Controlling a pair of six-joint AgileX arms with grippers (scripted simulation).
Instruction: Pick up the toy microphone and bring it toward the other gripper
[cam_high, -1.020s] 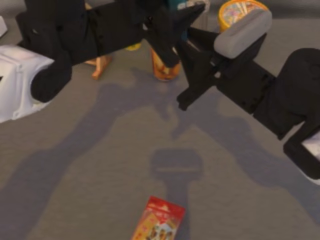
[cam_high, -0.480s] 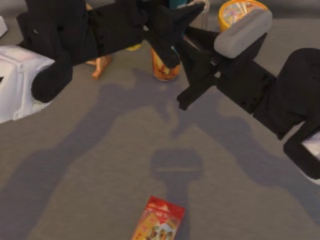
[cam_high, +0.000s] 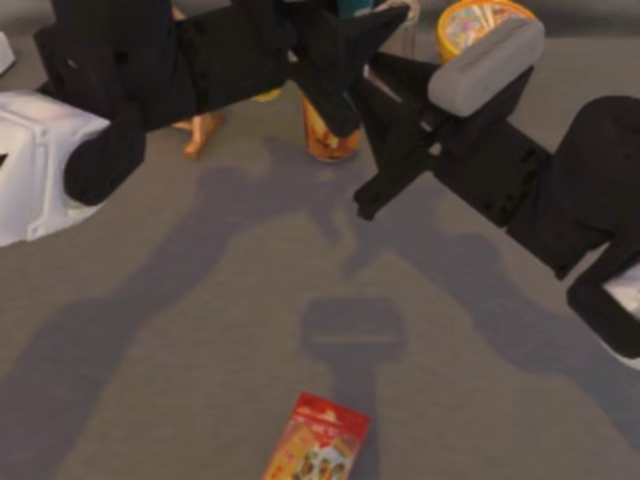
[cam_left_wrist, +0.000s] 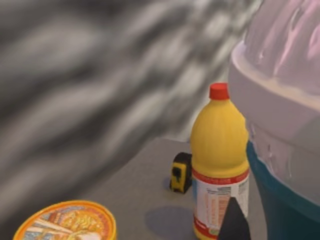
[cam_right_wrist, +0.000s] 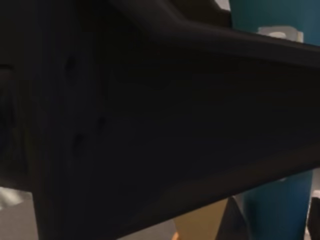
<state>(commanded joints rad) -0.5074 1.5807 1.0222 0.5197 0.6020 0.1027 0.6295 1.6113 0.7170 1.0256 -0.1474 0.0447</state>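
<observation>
Both arms are bunched up at the far middle of the grey counter in the top view. The toy microphone, a slim teal plastic stick with a big rounded white head, sits right in that huddle. From above only a sliver of teal shows at the far edge, tucked behind the left gripper.

It fills one side of the left wrist view, white dome over teal body, so it's right up against that arm's camera. My guess is the left arm is carrying it, but I honestly can't tell whether the left jaws are clenched on it.

The right gripper reaches in from the right with its jaws closed in on the teal stick. In the right wrist view two dark tips stand either side of the teal stick, with the small white button strip showing further along it. So the mic's long axis runs across the gap between the right jaws, roughly upright I think, which looks like a pretty decent handover line-up. The bringing-over part looks basically done.

Most of the right wrist view is blocked by the left arm, dark and very close, so clearance is tight.

Clutter nearby: a yellow plastic bottle with a red cap and a round printed noodle bowl.
</observation>
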